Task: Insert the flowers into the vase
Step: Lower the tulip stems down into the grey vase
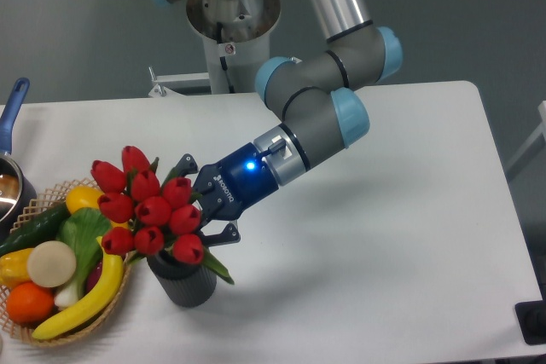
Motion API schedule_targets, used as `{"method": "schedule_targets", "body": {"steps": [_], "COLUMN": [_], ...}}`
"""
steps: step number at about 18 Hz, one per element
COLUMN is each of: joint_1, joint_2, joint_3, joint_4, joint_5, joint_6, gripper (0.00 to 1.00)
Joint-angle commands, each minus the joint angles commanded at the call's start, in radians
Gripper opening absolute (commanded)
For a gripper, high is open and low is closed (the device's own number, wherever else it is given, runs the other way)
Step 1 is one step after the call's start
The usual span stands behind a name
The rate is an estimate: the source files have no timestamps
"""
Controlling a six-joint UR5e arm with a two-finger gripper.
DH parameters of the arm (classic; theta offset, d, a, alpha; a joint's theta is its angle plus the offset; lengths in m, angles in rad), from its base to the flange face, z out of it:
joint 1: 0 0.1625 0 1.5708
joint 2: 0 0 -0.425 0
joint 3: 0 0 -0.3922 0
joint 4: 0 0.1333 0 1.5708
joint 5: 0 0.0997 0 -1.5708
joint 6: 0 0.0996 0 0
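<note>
The flowers (150,204), a bunch of red tulip buds with green leaves, stand tilted left over the vase (186,284), a dark grey ribbed cylinder near the table's front left. Their stems reach down into the vase's mouth, which the buds and leaves mostly hide. My gripper (203,204) comes in from the right, well above the table, shut on the flowers just below the buds. Its fingertips are partly hidden behind the bunch.
A wicker basket (82,332) of fruit and vegetables sits right against the vase's left side. A metal pot with a blue handle (12,105) is at the left edge. The robot's base (230,14) rises behind the table.
</note>
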Motion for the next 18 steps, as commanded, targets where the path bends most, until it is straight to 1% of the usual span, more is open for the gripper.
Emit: {"method": "schedule_targets", "body": {"steps": [1,4,9,12,16,17,18], "joint_1": [0.000,0.000,0.002,0.003,0.005,0.006,0.008], "joint_2": [0.000,-0.002,-0.003,0.000,0.003,0.003,0.003], "joint_3": [-0.017,-0.032,-0.037,-0.049,-0.057,-0.058,-0.065], "joint_4": [-0.002,-0.002,-0.002,-0.002,-0.002,-0.002,-0.002], "joint_5": [0.017,0.086,0.094,0.120,0.121,0.123,0.124], "joint_6": [0.014,0.018,0.020,0.020,0.020,0.018,0.018], "gripper": [0.48,0.49,0.50,0.52,0.59,0.62,0.68]}}
